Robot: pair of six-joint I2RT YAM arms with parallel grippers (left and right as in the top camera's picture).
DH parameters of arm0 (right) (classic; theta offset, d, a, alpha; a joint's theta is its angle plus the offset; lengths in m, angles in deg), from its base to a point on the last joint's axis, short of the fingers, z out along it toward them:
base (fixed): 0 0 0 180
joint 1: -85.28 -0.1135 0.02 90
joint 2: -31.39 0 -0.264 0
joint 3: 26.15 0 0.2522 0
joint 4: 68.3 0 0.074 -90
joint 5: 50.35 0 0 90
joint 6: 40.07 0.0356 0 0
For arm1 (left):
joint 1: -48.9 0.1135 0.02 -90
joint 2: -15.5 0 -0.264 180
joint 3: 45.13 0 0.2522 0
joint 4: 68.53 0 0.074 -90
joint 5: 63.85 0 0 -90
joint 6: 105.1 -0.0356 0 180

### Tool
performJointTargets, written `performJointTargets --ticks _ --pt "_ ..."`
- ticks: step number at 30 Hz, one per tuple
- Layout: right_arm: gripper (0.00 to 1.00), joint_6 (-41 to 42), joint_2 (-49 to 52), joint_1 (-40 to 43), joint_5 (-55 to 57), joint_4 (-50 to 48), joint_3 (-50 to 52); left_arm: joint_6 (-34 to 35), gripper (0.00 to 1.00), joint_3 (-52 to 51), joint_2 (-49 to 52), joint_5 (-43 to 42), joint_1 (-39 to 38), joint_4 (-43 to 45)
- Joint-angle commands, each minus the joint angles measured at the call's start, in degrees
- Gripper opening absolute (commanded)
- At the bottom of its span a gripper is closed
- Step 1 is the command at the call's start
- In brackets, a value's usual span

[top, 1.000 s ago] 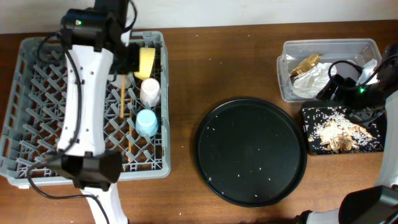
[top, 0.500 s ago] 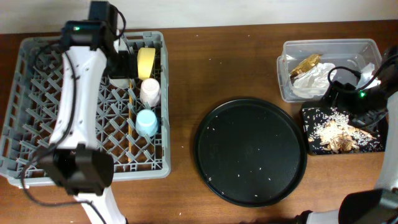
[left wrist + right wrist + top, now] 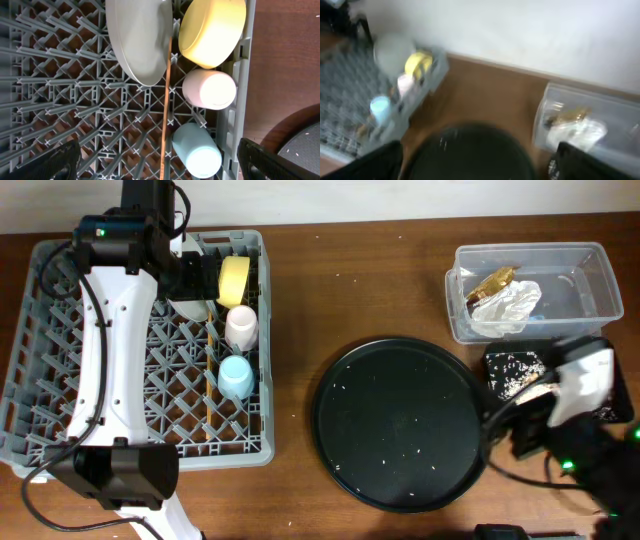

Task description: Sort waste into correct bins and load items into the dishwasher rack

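Observation:
The grey dishwasher rack point(image 3: 60, 380) holds a white plate point(image 3: 137, 40), a yellow bowl point(image 3: 212, 30), a pink cup point(image 3: 210, 90), a light-blue cup point(image 3: 197, 152) and a wooden chopstick point(image 3: 166, 100) lying along the pegs. My left gripper point(image 3: 162, 170) hangs open above them, holding nothing. The clear tub point(image 3: 585, 275) contains a golden wrapper point(image 3: 492, 285) and a crumpled napkin point(image 3: 510, 305). Food scraps point(image 3: 515, 375) lie in the shallow black tray point(image 3: 500, 360), half covered by my right arm point(image 3: 578, 390). My right gripper point(image 3: 477, 170) is open and empty; its view is blurred.
A large round black tray point(image 3: 403, 423) with a few crumbs sits mid-table between the rack and the bins. The left arm point(image 3: 105, 350) stretches over the rack's left half. The table's back edge meets a pale wall.
My left gripper opened, let go of the white plate and shifted slightly left. The right arm rose and turned.

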Motion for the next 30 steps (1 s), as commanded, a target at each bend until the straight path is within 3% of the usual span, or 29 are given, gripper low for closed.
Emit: performJointTargets --ticks 1,4,5,7,11,24,25,27,30 --pt "0.98 0.42 -9.92 -5.27 1.79 -17.9 21.77 -0.09 0.99 0.26 0.2 -0.26 -0.04 0.02" --pt "0.98 9.31 -21.79 -9.31 2.91 -41.07 45.86 -0.09 0.99 0.26 0.2 -0.28 -0.07 0.02" --pt "0.98 11.37 -24.76 -10.03 4.42 -44.87 50.27 -0.09 0.99 0.26 0.2 -0.28 -0.04 0.02" --pt "0.98 15.96 -32.0 -10.86 9.97 -49.75 59.74 -0.09 0.99 0.26 0.2 -0.28 -0.04 0.02" --pt "0.98 15.87 -40.46 -10.86 20.04 -51.58 72.76 -0.09 0.99 0.26 0.2 -0.28 -0.04 0.04" --pt "0.98 15.65 -41.79 -11.08 21.24 -52.46 73.83 -0.09 0.99 0.26 0.2 -0.28 -0.04 0.04" --pt "0.99 15.65 -41.79 -11.08 21.24 -52.46 73.83 -0.13 0.99 0.24 -0.79 0.42 -0.15 1.9" --pt "0.98 15.65 -41.79 -11.08 21.24 -52.46 73.83 -2.67 0.99 -2.38 -4.72 -4.66 -0.22 14.4" --pt "0.98 15.65 -41.79 -11.08 21.24 -52.43 73.83 -6.45 0.99 -17.97 -17.05 -6.16 -0.52 31.61"
